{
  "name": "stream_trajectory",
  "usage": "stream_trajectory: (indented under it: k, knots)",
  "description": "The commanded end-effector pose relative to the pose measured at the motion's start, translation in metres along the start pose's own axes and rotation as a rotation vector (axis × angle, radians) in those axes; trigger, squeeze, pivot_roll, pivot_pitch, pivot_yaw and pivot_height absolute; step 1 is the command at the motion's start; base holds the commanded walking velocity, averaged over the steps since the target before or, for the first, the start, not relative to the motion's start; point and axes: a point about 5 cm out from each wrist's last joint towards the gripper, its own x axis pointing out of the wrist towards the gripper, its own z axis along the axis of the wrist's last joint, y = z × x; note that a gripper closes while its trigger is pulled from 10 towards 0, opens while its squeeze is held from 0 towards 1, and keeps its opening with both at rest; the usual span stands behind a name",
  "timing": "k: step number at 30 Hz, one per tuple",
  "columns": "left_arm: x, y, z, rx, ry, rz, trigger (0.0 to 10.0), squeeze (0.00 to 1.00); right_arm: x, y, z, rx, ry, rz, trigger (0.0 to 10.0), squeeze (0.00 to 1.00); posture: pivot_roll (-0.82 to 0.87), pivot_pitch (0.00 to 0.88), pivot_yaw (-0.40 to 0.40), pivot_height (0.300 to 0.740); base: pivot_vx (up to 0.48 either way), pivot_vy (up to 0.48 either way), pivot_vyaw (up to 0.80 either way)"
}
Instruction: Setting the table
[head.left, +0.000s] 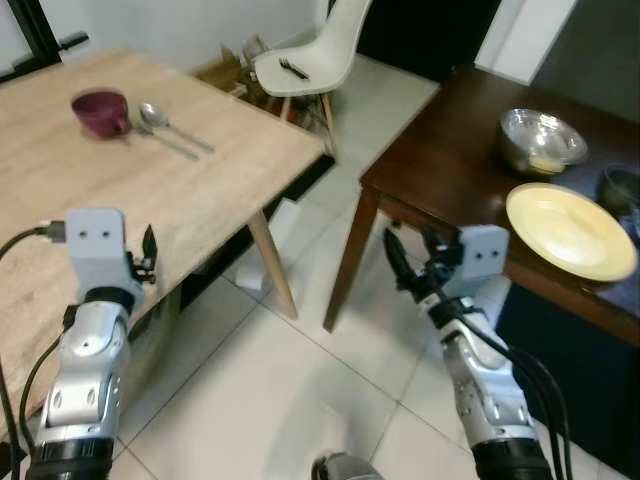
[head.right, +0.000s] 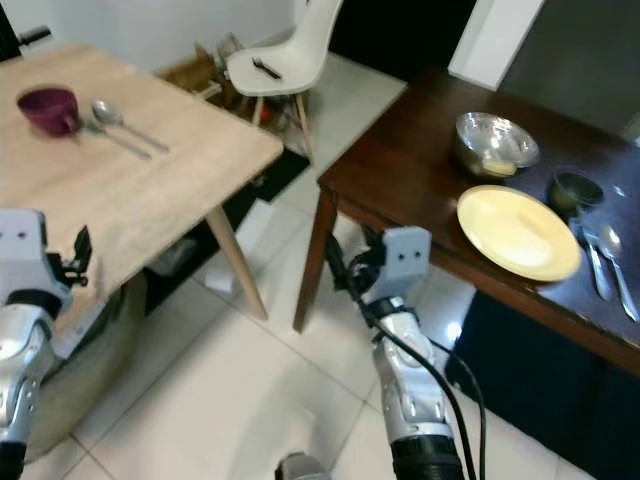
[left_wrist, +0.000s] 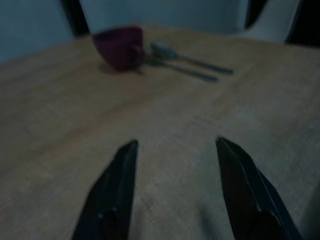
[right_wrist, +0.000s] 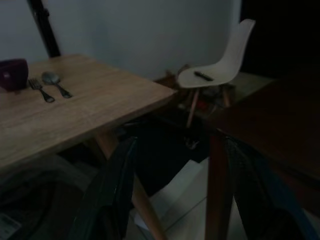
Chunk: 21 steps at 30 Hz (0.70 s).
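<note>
Our left gripper (left_wrist: 175, 150) hangs low over the near part of the pale wooden table (head.left: 190, 190), its two black fingers (left_wrist: 117, 190) spread wide with nothing between them. Our right gripper (right_wrist: 177, 150) is also spread wide and empty, held above the white tiled floor (head.left: 290, 370), just beside the near corner of the dark brown wooden table (head.right: 400, 170).

Farther along the pale table, well apart from our left gripper, sits a small maroon cup (head.left: 100, 112). Just beside it lie a silver metal spoon (head.left: 160, 120) and a silver metal fork (right_wrist: 39, 89), side by side.

On the dark table a round pale yellow plate (head.right: 517, 232) rests near the front edge. Behind it stands a shiny steel mixing bowl (head.right: 496, 143), and next to the plate a small dark round bowl (head.right: 575, 188). More silver cutlery (head.right: 605, 262) lies just beside the plate.

Between the two tables, farther back, stands a white moulded plastic chair (head.left: 315, 55) with a small dark utensil (head.left: 293, 68) lying on its seat.
</note>
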Motion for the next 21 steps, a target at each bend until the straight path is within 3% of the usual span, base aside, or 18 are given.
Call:
stream_trajectory:
  k: [1, 5, 14, 21]
  knots:
    - [-0.003, 0.005, -0.005, 0.016, 0.023, 0.015, 10.0, 0.0, 0.001, 0.005, 0.0, 0.022, -0.002, 0.012, 10.0, 0.0, -0.08, 0.034, -0.008, 0.74, 0.48, 0.0, 0.79]
    - [-0.003, 0.004, -0.001, 0.031, 0.001, 0.011, 10.0, 0.0, 0.002, 0.005, 0.002, 0.026, -0.007, 0.013, 10.0, 0.0, -0.08, 0.034, -0.008, 0.74, 0.48, 0.0, 0.72]
    - [-0.002, -0.002, 0.01, 0.06, -0.048, -0.016, 10.0, 0.0, 0.004, 0.009, 0.011, 0.061, -0.017, 0.067, 10.0, 0.0, -0.08, 0.038, -0.008, 0.74, 0.48, 0.0, 0.0]
    - [-0.002, -0.014, 0.015, 0.047, -0.065, -0.112, 10.0, 0.0, 0.008, -0.001, 0.016, 0.026, -0.038, -0.007, 10.0, 0.0, -0.08, 0.037, -0.006, 0.74, 0.48, 0.0, 0.0]
